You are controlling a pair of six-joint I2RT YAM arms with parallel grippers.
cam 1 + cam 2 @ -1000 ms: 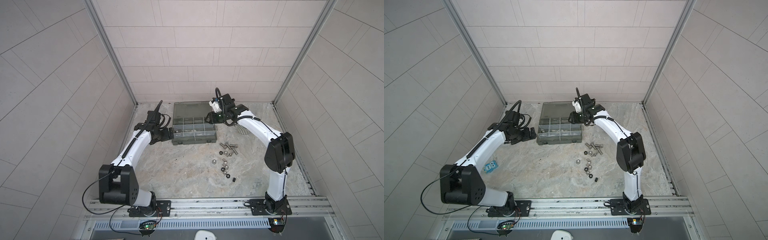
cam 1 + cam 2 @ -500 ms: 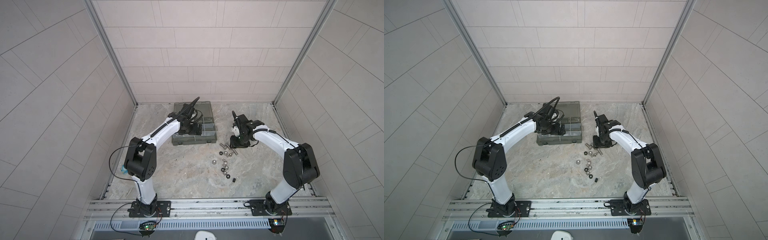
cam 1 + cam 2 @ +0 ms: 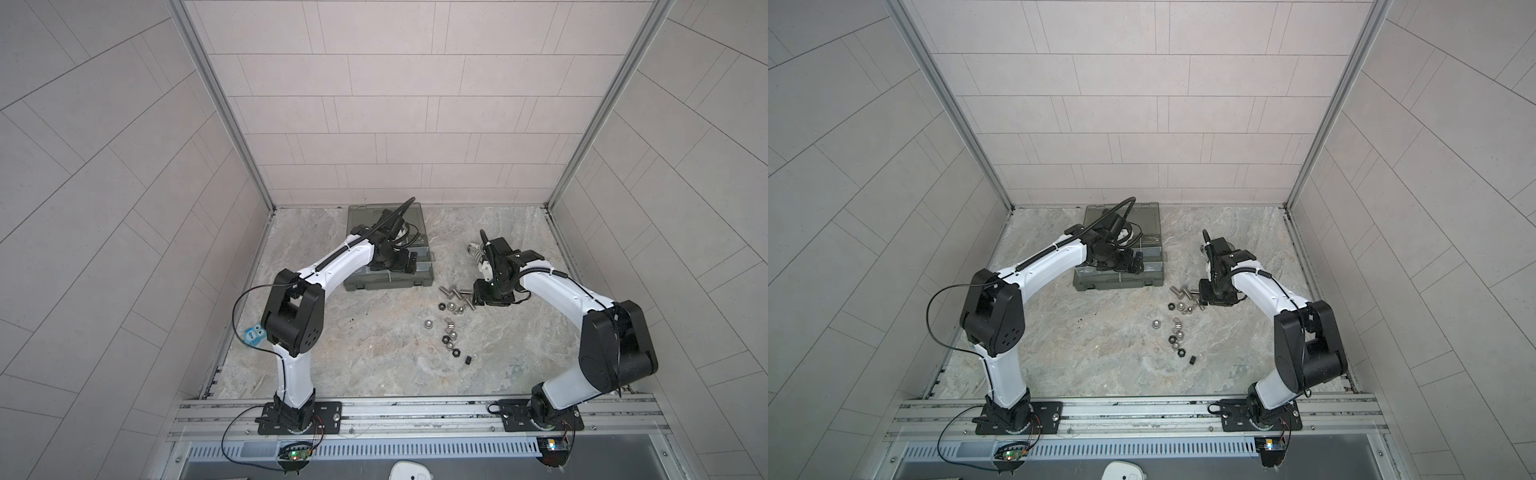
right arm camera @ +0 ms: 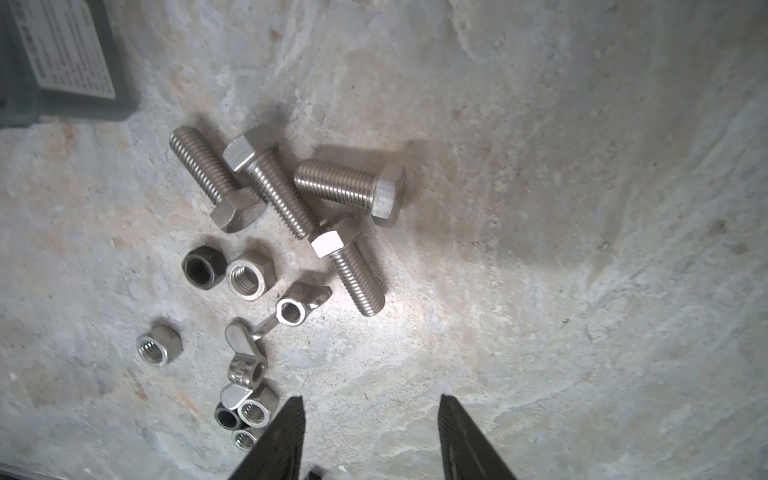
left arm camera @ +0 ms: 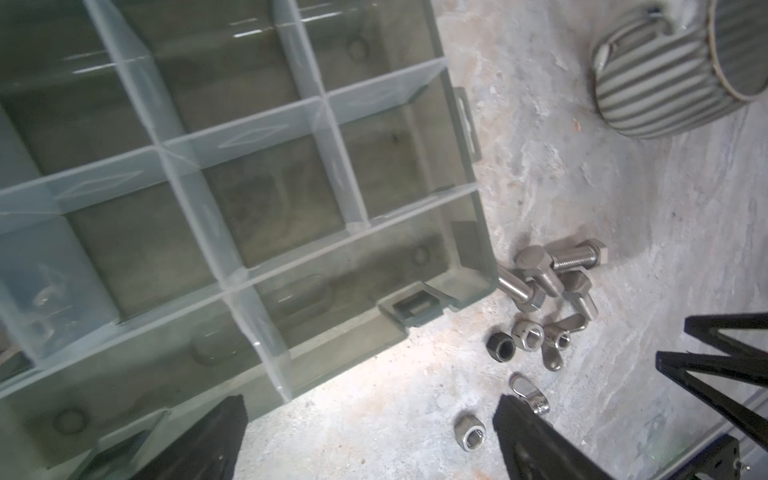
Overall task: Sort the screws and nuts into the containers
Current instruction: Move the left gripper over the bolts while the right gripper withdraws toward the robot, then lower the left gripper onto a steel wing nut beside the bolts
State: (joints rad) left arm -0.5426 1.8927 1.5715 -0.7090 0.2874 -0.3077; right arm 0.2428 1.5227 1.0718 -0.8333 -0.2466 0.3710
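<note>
Presently holding right gripper [image 4: 370, 405] low beside loose hex bolts [image 4: 291, 195] and nuts [image 4: 249, 274] on marble tabletop [image 4: 582, 208], jaws parted, empty, likely lining up a pick; parking left gripper [image 5: 370, 403] over organizer compartments [image 5: 270, 199], jaws spread wide, gripping nothing.

Four silver hex-head screws [image 4: 272, 187] lie in a loose, touching heap on the stone-patterned surface [image 4: 561, 208], just beside the front corner of the grey-green organizer case [image 3: 388, 284]. Silver hex, black hex and silver wing nuts [image 4: 250, 274] trail from them toward the robot's side. The containers [image 5: 266, 195], compartments split by clear dividers, stand uncovered.
</note>
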